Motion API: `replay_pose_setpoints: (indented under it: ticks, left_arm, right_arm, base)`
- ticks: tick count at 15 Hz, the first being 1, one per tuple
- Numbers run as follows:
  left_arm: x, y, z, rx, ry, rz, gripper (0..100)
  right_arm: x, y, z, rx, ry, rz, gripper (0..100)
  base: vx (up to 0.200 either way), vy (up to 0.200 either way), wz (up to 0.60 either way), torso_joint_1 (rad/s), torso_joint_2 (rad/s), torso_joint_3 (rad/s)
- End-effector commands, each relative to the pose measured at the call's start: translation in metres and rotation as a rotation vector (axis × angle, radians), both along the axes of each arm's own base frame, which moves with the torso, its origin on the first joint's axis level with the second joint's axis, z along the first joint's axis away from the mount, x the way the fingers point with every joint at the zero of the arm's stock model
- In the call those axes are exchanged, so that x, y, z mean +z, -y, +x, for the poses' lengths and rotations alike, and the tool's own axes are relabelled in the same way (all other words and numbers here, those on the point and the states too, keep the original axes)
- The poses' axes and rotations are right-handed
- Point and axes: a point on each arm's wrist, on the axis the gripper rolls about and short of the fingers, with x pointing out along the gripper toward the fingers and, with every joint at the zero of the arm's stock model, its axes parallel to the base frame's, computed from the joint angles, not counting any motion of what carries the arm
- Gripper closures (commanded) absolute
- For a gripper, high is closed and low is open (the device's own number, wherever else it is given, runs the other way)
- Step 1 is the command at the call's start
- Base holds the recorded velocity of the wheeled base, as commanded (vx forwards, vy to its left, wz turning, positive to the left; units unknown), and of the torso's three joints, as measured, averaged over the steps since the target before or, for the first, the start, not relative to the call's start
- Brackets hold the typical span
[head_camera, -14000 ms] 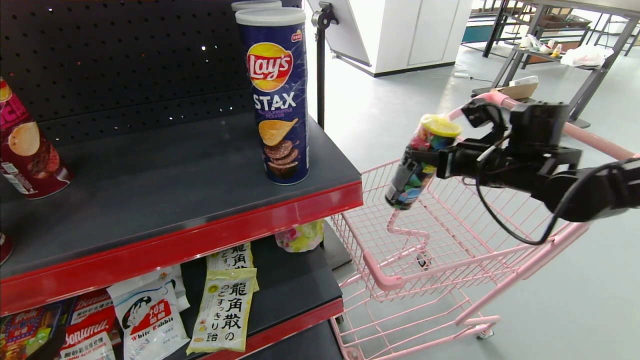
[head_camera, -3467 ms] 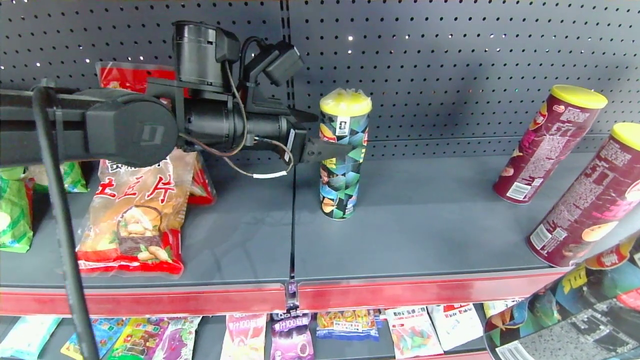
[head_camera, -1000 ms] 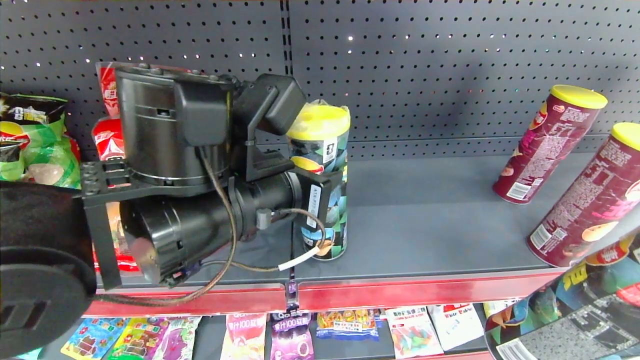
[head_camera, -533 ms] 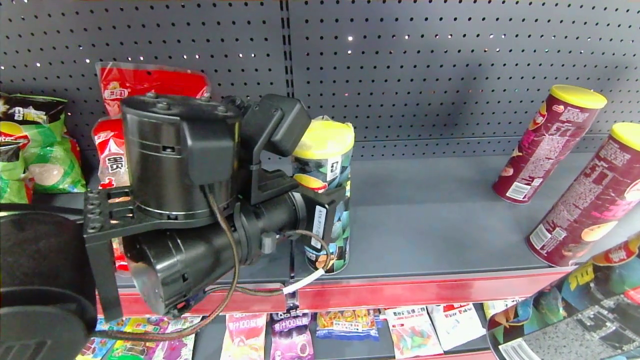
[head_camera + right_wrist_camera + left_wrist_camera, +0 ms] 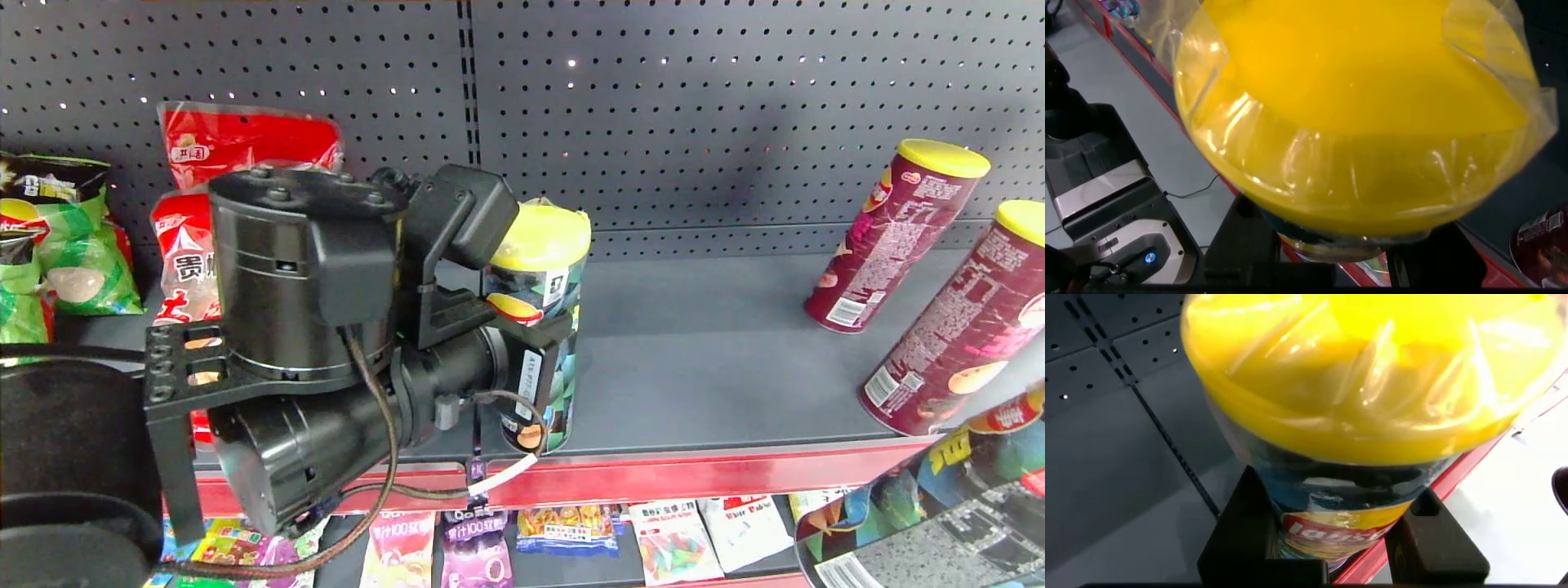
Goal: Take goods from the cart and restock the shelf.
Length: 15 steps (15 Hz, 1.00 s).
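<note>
Dark grey pegboard (image 5: 694, 98) backs a store shelf (image 5: 718, 367) with a grey deck and a red front edge, seen from the head camera.

Near the middle of that view, the left gripper (image 5: 545, 359) comes in from 9 o'clock. It is clamped on a chip can (image 5: 543, 245) with a yellow lid and a many-coloured geometric wrapper. The can stands close to the red front edge, tipped slightly off upright; whether its base touches the deck cannot be told. In the left wrist view the left gripper (image 5: 1339, 543) has a black finger (image 5: 1241, 535) pressed to each side of the chip can (image 5: 1355, 376), just below the lid, which is covered in clear film.

At 3 o'clock, well apart from the held can, two maroon cans (image 5: 894, 237) with yellow lids stand on the deck, one just in front of the other.

At 9 o'clock, snack bags stand against the back: a red bag (image 5: 237, 135) highest, and green bags (image 5: 73, 261) at the far edge.

At 6 o'clock, sweet packets (image 5: 563, 527) hang in a row below the red edge.

At 5 o'clock, in the corner, a second can (image 5: 922, 514) with the same geometric wrapper shows partly. In the right wrist view the right gripper (image 5: 1335, 257) is closed on the second can (image 5: 1364, 106), under its yellow lid.
</note>
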Motion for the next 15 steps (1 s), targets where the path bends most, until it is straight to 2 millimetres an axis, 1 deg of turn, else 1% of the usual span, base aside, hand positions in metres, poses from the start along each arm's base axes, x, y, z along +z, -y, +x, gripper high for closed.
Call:
replay_pose_setpoints:
  ticks: [1,4,5,11,14,15]
  left_arm:
    - [-0.003,0.001,0.001,0.001,-0.006,0.01,100]
    - [-0.004,0.001,0.0,0.008,-0.006,0.016,100]
    - [-0.004,0.001,0.0,0.008,-0.006,0.018,0]
    - [-0.002,0.001,-0.003,0.007,-0.002,0.013,0]
    - [0.002,-0.007,-0.009,0.007,0.003,0.007,0]
    - [0.004,-0.012,-0.013,0.006,0.009,0.002,0]
  right_arm:
    - [0.0,0.0,0.0,0.001,-0.001,0.001,100]
    - [0.0,0.0,0.0,0.0,-0.004,0.002,100]
    - [0.0,0.0,0.001,0.0,-0.005,0.001,100]
    - [0.0,0.0,0.001,0.0,-0.005,0.001,100]
    - [0.0,-0.001,0.002,0.0,-0.006,0.0,100]
    - [0.001,-0.001,0.002,0.0,-0.006,0.0,100]
  base:
    - [0.0,0.0,0.0,0.0,0.0,0.0]
    - [0.0,0.0,0.0,0.0,0.0,0.0]
    - [0.0,0.0,0.0,0.0,0.0,0.0]
    - [0.0,0.0,0.0,0.0,0.0,0.0]
    - [0.0,0.0,0.0,0.0,0.0,0.0]
    - [0.0,0.0,0.0,0.0,0.0,0.0]
